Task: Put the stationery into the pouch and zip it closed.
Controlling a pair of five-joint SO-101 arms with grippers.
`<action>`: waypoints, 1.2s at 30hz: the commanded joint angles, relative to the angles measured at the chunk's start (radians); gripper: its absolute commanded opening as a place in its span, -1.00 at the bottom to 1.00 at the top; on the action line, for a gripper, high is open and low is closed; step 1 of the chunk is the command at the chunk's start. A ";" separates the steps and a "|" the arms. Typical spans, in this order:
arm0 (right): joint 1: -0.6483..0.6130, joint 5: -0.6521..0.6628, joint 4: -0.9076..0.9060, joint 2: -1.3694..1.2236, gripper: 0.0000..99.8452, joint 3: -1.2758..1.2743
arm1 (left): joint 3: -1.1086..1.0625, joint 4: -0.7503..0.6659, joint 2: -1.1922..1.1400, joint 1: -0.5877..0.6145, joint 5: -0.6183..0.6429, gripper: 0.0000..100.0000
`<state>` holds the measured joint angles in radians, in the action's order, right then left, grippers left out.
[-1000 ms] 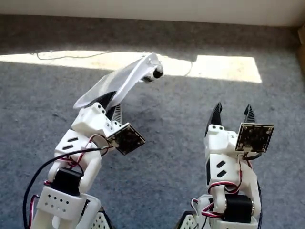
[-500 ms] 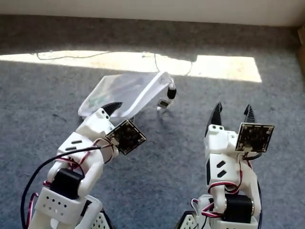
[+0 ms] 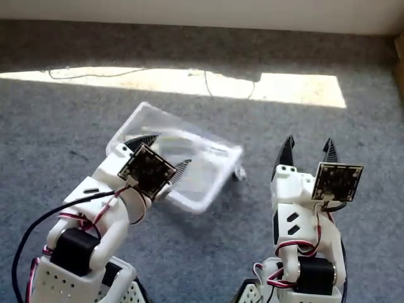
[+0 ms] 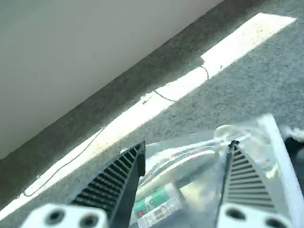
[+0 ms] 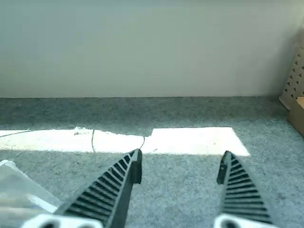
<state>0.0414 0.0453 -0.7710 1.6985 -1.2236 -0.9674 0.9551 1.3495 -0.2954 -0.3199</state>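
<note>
pouch: clear, flat on grey carpet, stationery visible inside | left gripper: over pouch, jaws spread wide, gripping nothing | right gripper: beside pouch, apart from it, jaws wide, empty

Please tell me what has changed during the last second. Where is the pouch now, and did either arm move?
The left arm came down and drew back toward its base. This brought the clear pouch from tilted in the air to lying flat on the grey carpet. The left gripper seems to have let go, and its jaws now stand open over the pouch. The right gripper stayed where it was, open and empty.
</note>
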 commanded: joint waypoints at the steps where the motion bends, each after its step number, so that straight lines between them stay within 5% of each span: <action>1: -0.013 -0.011 0.041 -0.001 -0.51 -0.010 | 0.114 0.072 0.013 -0.018 0.048 -0.47; 10: -0.012 -0.008 0.074 -0.001 -0.54 -0.033 | 0.168 0.097 0.013 0.024 0.141 -0.48; 15: -0.012 0.000 0.030 0.001 -0.96 0.013 | 0.168 0.094 0.013 0.116 0.169 -0.71; 19: -0.012 0.000 -0.047 0.001 -0.97 0.107 | 0.168 0.094 0.015 0.163 0.164 -1.00; 36: -0.013 0.000 -0.229 0.139 -0.98 0.232 | -0.018 0.129 0.481 0.225 0.172 -0.99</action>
<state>0.0399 0.0453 -0.9950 1.7568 -1.0380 -0.9720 1.0533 1.8128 -0.0790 -0.1619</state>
